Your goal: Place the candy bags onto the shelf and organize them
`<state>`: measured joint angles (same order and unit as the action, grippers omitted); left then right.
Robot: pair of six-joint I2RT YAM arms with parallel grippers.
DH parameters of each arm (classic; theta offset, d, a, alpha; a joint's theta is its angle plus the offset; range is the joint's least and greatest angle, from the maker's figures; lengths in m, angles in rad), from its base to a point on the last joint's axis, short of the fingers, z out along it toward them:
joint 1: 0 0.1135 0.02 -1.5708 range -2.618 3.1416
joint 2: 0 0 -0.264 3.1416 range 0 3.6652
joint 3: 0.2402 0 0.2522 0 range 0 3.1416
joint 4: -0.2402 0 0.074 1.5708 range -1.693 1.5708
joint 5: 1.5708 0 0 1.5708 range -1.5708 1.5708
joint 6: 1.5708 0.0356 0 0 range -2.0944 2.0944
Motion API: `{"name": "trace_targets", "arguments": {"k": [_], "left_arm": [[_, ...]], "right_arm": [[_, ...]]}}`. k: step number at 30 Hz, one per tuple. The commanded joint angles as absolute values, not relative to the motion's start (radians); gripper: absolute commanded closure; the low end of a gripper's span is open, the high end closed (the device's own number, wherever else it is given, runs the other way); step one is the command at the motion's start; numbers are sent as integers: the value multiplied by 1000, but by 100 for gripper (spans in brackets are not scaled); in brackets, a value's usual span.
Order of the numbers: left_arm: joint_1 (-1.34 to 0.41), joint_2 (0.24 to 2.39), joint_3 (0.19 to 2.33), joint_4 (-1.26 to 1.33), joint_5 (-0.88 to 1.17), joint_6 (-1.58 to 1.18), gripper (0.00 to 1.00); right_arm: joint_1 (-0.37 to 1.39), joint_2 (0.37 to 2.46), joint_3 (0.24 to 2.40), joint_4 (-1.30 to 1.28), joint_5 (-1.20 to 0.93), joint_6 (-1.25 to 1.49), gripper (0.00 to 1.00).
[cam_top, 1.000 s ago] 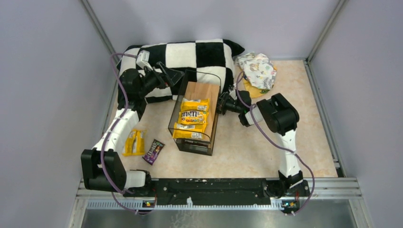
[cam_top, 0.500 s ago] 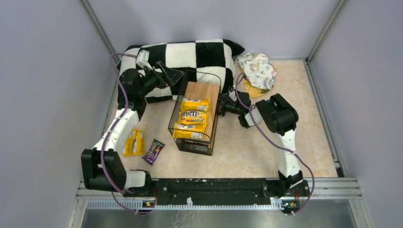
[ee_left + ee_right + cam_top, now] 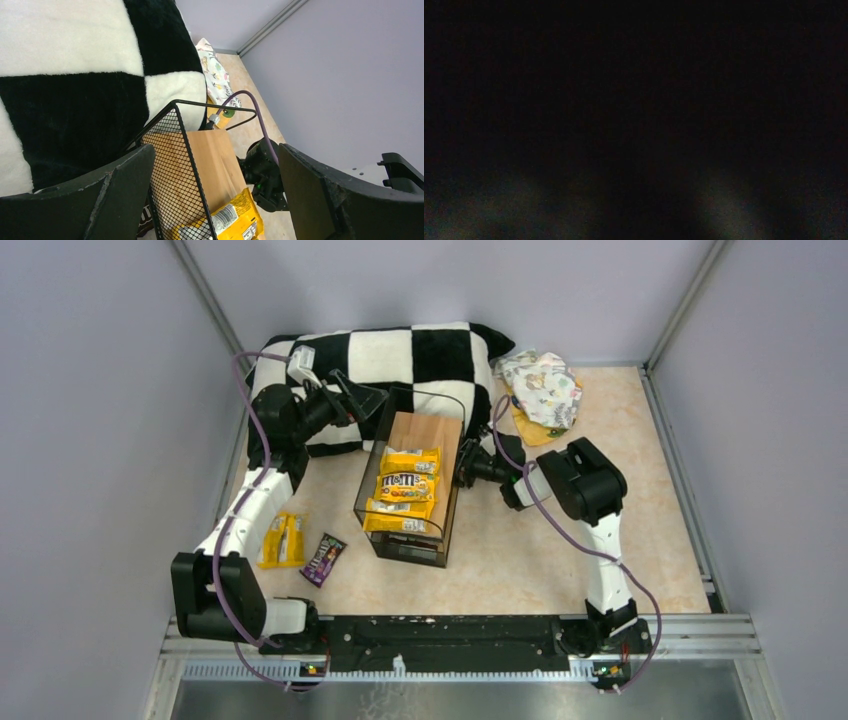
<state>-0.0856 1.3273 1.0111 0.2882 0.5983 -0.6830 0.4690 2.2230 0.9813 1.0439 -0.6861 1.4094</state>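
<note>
Candy bags (image 3: 405,487) in yellow wrappers lie three in a row, edge to edge, on the wooden top of the shelf (image 3: 425,430). They fill its near end and leave the far end bare, apparently as room for the rest. Two more yellow bags (image 3: 283,540) and a dark purple bag (image 3: 323,559) lie on the worktop (image 3: 520,550) just beside the left arm, well apart from the shelf and not yet placed.

The left claw (image 3: 368,400) hangs at the shelf's far left corner with its fingers spread wide and nothing between them. That pose suggests it means to steady or square the rack, not to pick up a bag. The right claw (image 3: 468,462) sits against the shelf's right side. Its own camera shows only darkness, probably because the lens is close to the rack, so how far it is open cannot be told.

Behind the shelf the checkered pillow (image 3: 400,355) crowds the far edge, with a printed cloth (image 3: 545,385) to its right. That leaves little space to shift the rack backward.
</note>
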Motion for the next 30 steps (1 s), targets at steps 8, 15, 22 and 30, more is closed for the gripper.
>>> {"name": "trace_targets", "arguments": {"k": [8,15,22,30], "left_arm": [[-78,1327,1019,338,616,-692,1],[-75,1327,1020,338,617,-690,1],[-72,1325,1022,334,617,-688,1],[-65,1327,1022,334,614,-686,1]], "right_arm": [[492,2102,971,799,-676,1210,68],[479,2045,948,719,-668,1147,63],[433,1892,894,529,-662,971,60],[400,1575,818,60,-404,596,50]]}}
